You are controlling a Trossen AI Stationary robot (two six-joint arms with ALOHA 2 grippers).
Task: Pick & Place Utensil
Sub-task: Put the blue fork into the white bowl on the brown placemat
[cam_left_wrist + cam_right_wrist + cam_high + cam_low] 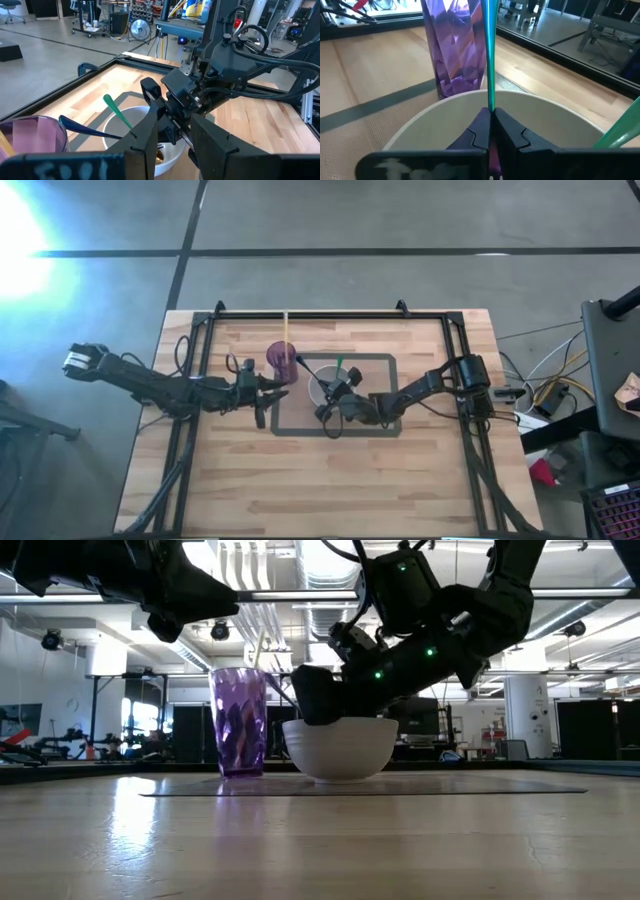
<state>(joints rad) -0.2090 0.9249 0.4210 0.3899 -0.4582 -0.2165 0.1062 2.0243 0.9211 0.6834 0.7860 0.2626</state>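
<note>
Your right gripper sits low over the white bowl, its two dark fingers pressed together on the thin teal utensil, which rises straight up between them in the right wrist view; you can see the bowl's pale rim curving just beyond the fingertips. In the high view that gripper reaches in from the right side of the table, over the dark mat on which the bowl stands. A green utensil leans out of the bowl, and a dark blue one angles across near it, toward the cup. The purple cup stands upright on the mat just beside the bowl, on its left in the low view, with a pale straw-like stick rising from it. Your left gripper hangs by the purple cup, on the cup's left in the overhead picture, pointing toward the bowl; its fingers are spread apart with nothing between them, and past them you look straight at the right arm's wrist. The wooden table is otherwise bare toward its near edge
</note>
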